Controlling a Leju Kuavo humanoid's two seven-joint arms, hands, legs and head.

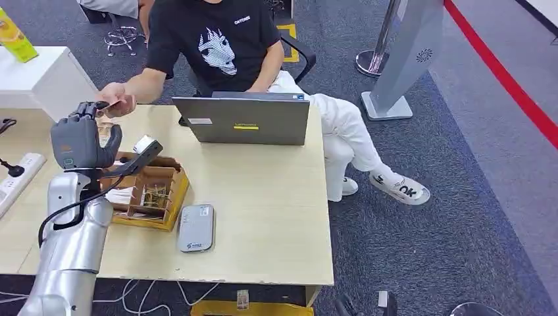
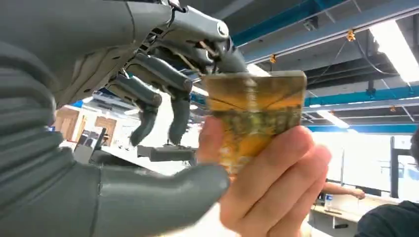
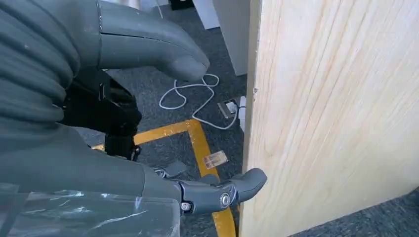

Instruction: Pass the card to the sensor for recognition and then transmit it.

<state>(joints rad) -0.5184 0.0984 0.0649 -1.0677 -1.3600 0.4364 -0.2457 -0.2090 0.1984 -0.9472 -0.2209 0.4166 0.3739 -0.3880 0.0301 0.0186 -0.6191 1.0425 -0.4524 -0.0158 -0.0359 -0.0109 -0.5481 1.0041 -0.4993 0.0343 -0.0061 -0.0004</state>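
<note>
My left hand is raised over the table's left side, fingers stretched toward a person's hand. That hand grips the yellow card. In the left wrist view the person's fingers clasp the lower half of the card. One of my fingertips touches its top corner, while my thumb lies well apart below. The grey card sensor lies flat near the table's front edge. My right hand hangs beside the table's wooden side, fingers apart and holding nothing.
A cardboard organiser box stands just under my left arm. An open laptop sits in front of the seated person. A power strip lies at the far left. Cables trail on the floor.
</note>
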